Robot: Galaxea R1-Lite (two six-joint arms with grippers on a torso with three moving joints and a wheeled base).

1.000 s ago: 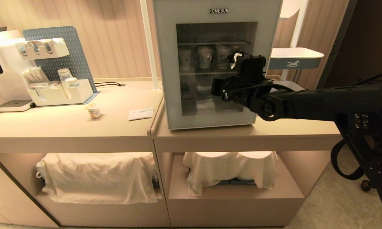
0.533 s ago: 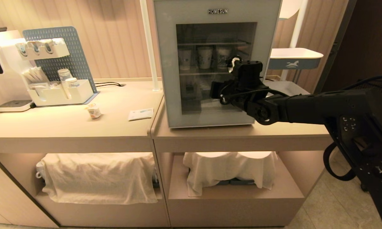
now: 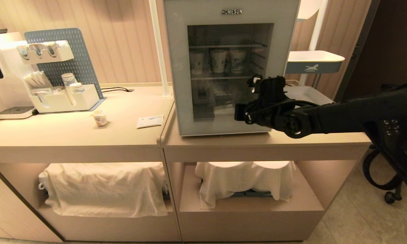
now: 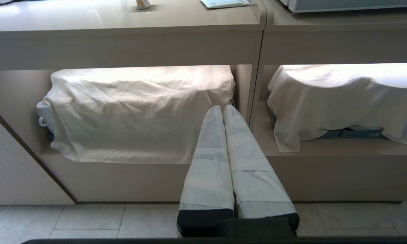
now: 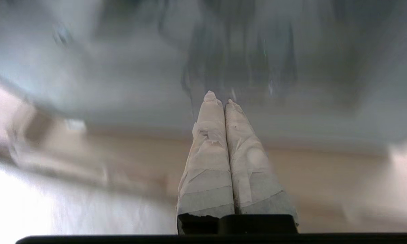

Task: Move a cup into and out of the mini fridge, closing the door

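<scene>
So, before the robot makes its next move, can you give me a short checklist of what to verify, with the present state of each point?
1. Door closed flush on the mini fridge: ok.
2. Cup upright on the left counter, outside the fridge: ok.
3. Right pincer shut, empty, near the door's lower part: ok.
4. Right pincer touching the door: cannot tell.
5. Left pincer shut, parked low facing the cloth-covered shelves: ok.
6. Path to the cup free of the paper slip: ok.

bench [image 3: 129,135] | 9 o'clock: organiser tray [image 3: 66,98] | centre-left: cup [image 3: 100,118], paper slip [image 3: 150,121] | 2 o'clock: mini fridge [image 3: 229,67], door [image 3: 176,74] closed
</scene>
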